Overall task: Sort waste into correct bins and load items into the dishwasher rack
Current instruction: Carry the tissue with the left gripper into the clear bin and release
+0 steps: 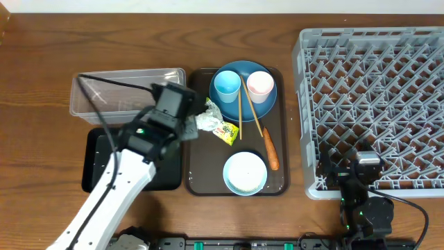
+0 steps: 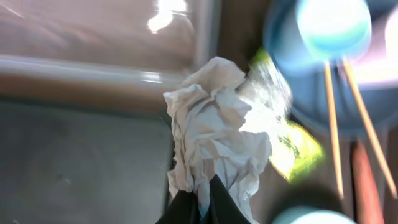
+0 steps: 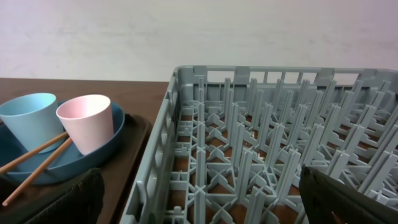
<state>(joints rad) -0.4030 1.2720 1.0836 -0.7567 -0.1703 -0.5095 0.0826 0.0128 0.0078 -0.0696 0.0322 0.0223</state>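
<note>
My left gripper [image 1: 196, 126] is shut on the crumpled white tissue [image 2: 214, 137], which hangs over the left edge of the brown serving tray [image 1: 277, 182]. The yellow-green wrapper [image 1: 226, 130] lies just right of the tissue, and the carrot [image 1: 270, 150] further right. On the tray's far end, the dark blue plate [image 1: 243, 104] carries the light blue cup [image 1: 227, 86], the pink cup [image 1: 260, 86] and the chopsticks [image 1: 250, 115]. The pale blue bowl [image 1: 245, 173] sits at the near end. My right gripper [image 3: 199, 199] stands open over the dishwasher rack's [image 1: 374, 104] near-left corner.
The clear plastic tub [image 1: 125, 90] stands left of the serving tray at the back. The black tray [image 1: 96, 163] lies in front of it, partly under my left arm. The rack fills the right side of the table.
</note>
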